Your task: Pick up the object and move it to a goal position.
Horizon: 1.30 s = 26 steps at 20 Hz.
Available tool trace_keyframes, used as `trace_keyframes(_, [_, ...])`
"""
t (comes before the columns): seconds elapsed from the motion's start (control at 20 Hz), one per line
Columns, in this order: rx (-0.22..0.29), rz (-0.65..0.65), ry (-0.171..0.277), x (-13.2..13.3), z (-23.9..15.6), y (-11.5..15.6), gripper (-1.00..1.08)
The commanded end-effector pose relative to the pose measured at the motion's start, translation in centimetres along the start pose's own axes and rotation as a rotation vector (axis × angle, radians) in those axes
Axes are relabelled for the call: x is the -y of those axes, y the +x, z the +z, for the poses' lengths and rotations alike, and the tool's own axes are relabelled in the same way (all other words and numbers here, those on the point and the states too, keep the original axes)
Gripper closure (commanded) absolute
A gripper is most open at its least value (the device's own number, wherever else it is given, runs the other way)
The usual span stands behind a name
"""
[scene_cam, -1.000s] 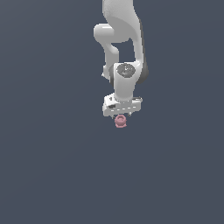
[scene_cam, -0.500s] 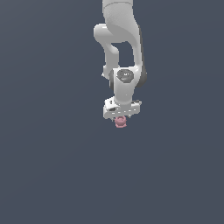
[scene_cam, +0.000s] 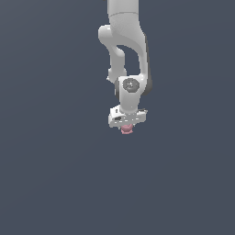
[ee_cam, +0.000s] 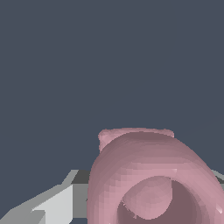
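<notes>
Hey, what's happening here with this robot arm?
A white Panda arm points straight down with a small pink object held in its gripper. The wrist view shows the pink object filling the frame right at the jaws. Everything around is plain dark grey; no goal marker is visible.

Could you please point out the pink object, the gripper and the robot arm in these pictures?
Pink object (ee_cam: 151, 175): wrist view, on its rounded front.
Gripper (scene_cam: 127, 130): exterior view, between its fingertips, where the pink object sits.
Arm (scene_cam: 124, 36): exterior view, on its upper white link.
</notes>
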<state>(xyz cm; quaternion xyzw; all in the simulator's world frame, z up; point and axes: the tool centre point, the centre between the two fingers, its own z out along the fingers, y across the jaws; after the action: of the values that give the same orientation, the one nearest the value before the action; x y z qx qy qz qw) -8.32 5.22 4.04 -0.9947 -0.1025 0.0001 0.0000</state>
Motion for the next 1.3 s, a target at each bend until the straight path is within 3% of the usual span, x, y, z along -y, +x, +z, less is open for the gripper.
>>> trace_keyframes(0.0, [0.0, 0.0, 0.0, 0.0, 0.1, 0.0, 1.08])
trace_keyframes(0.45, [-0.001, 0.0, 0.0, 0.0, 0.0, 0.0, 1.08])
trace_keyframes(0.7, [-0.034, -0.011, 0.004, 0.1, -0.3, 1.2, 1.08])
trace_keyframes(0.95, [-0.117, -0.038, 0.013, 0.3, -1.4, 4.2, 1.08])
trace_keyframes(1.25, [-0.284, -0.093, 0.033, 1.0, -4.2, 9.8, 1.08])
